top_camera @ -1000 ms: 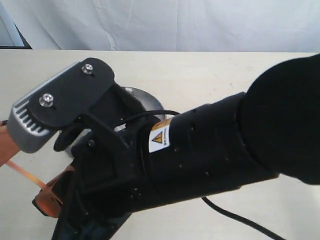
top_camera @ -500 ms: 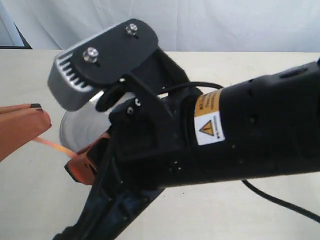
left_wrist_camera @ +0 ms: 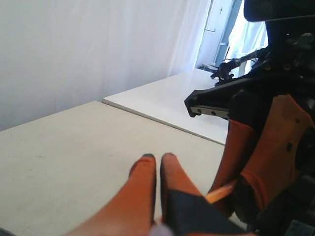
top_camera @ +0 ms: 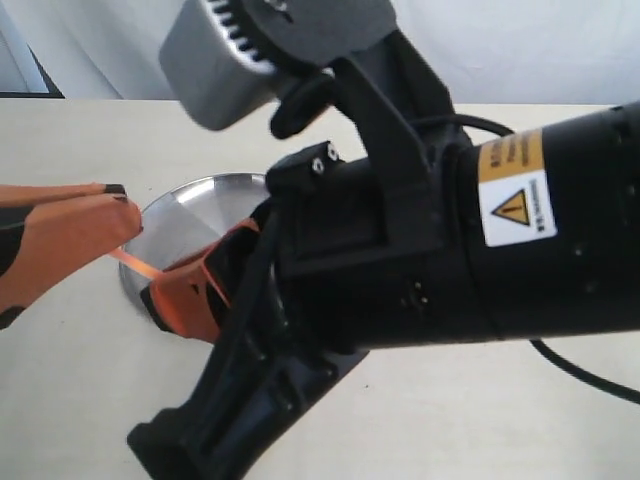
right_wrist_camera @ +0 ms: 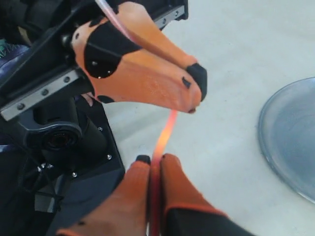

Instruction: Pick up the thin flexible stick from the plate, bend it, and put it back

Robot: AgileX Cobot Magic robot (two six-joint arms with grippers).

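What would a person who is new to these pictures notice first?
The big black right arm, with a yellow warning label, fills most of the exterior view and hides part of the silver plate. On the left of that view, the orange left pincer and right pincer are both shut on the thin stick, which spans the short gap between them, high above the plate.

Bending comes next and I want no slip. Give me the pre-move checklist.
1. Left tool shut on the thin flexible stick: ok.
2. Right tool shut on the stick: ok.
3. Stick lifted off the plate: ok.
4. Stick's bend: cannot tell; only a short span between the tools shows.
5. Plate bare for the return: cannot tell; the right arm hides part of it.
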